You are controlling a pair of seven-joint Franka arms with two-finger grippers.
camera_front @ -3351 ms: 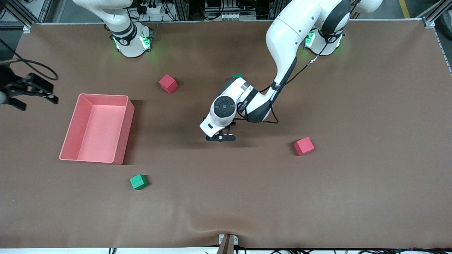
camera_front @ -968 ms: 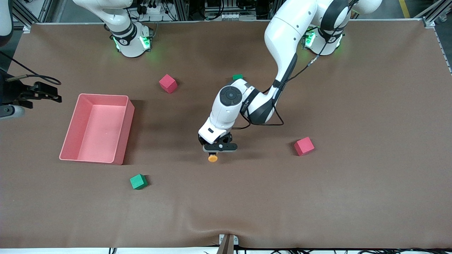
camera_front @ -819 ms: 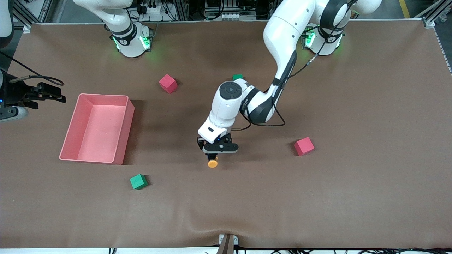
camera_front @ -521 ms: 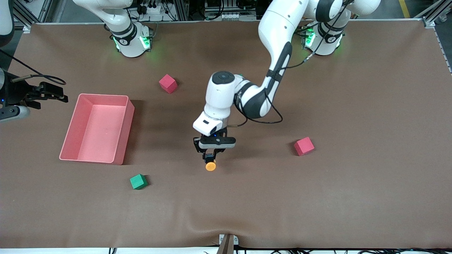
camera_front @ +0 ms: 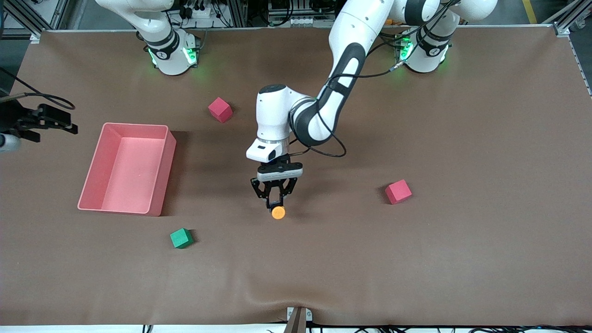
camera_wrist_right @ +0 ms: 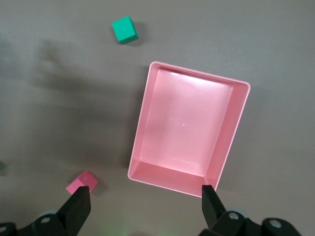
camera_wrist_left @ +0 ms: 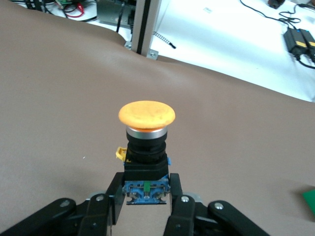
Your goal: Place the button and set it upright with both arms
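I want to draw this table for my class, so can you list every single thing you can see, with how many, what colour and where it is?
Small push-button with a round orange cap on a black body: one, held in the left gripper over the middle of the table.
Red foam cubes: two, one beside the pink tray, farther from the front camera, one toward the left arm's end.
Green foam cube: one in plain sight, nearer the front camera than the tray.
Shallow rectangular pink plastic tray: one, toward the right arm's end.
Brown table mat: one, under everything.
Left gripper: black, shut on the button's body.
Right gripper: black, open, waiting by the tray at the table's edge.
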